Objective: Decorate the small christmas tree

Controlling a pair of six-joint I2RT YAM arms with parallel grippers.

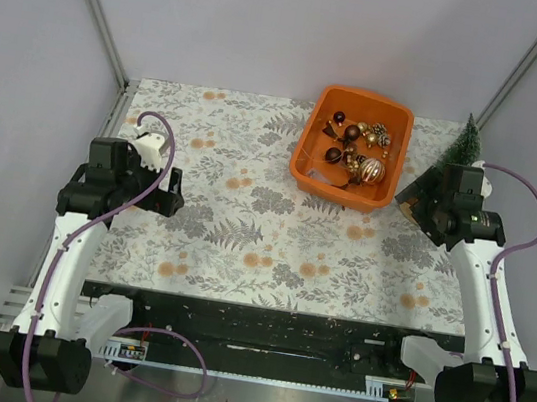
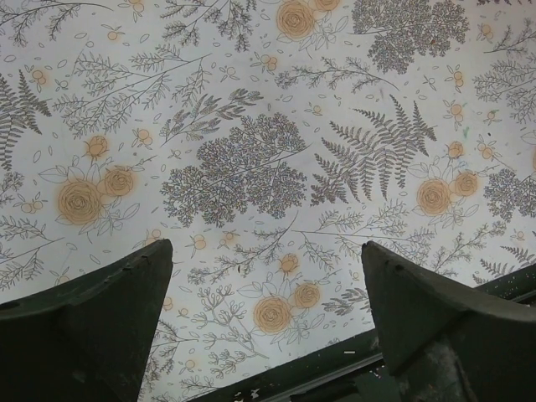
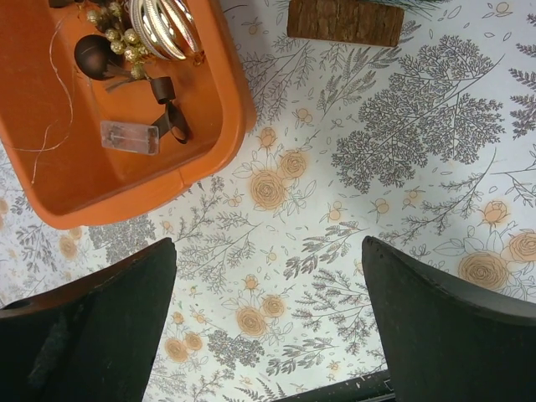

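Left fingers and right fingers spread, empty; orange tub holds baubles near the small christmas tree.

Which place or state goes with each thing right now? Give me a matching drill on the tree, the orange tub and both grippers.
Things:
1. tree
2. orange tub
3. left gripper
4. right gripper

Places or states:
A. open, with only patterned cloth beneath it
B. stands at the far right corner of the cloth
C. holds the baubles
D. open, over the cloth beside the tub's corner, the tree's base just ahead

Pairs: 1-B, 2-C, 3-A, 4-D
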